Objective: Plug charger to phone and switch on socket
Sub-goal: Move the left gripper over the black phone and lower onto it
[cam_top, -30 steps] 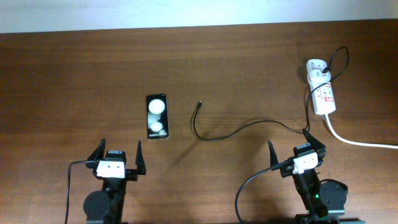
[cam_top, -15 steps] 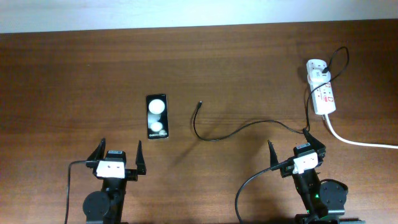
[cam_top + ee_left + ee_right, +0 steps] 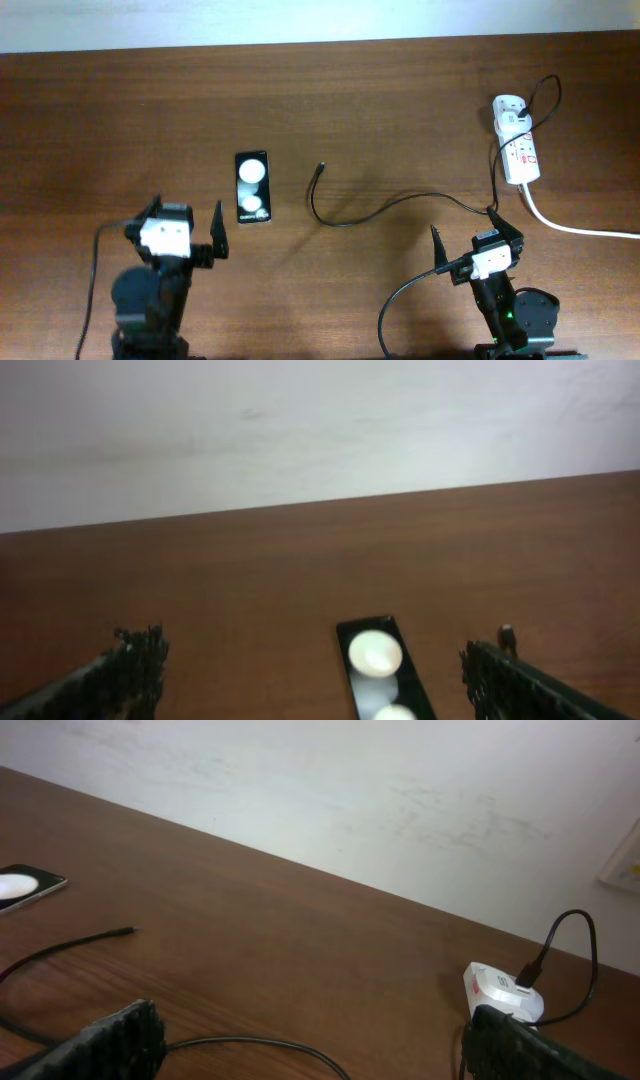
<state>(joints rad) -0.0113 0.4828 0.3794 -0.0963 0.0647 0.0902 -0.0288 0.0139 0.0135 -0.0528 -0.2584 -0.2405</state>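
Fingers (image 3: 218, 225) of the left gripper (image 3: 186, 210) stand wide apart and hold nothing. They touch nothing but air above the brown table (image 3: 120, 120). The phone (image 3: 253, 187) lies flat just ahead of these fingers, a bit to their right side. In the left wrist view the phone (image 3: 380, 670) shows between the two fingers, closer to the right finger (image 3: 510, 680). Its screen faces up and shows two white round spots.

Right of the phone lies the small plug tip (image 3: 321, 168) of the charger (image 3: 370, 212). It is near the phone but not in it. The thin black cable bends and runs on toward the right gripper (image 3: 466, 228).

That gripper's fingers (image 3: 437, 250) are wide apart too, and empty. The cable passes just in front of them, very close to one finger tip (image 3: 495, 214). It is hard to tell if they touch.

Ahead of these fingers and to their right lies the socket (image 3: 520, 145). The charger's white adapter (image 3: 510, 108) sits in its far end. A thick white cord (image 3: 570, 228) runs off from its near end.
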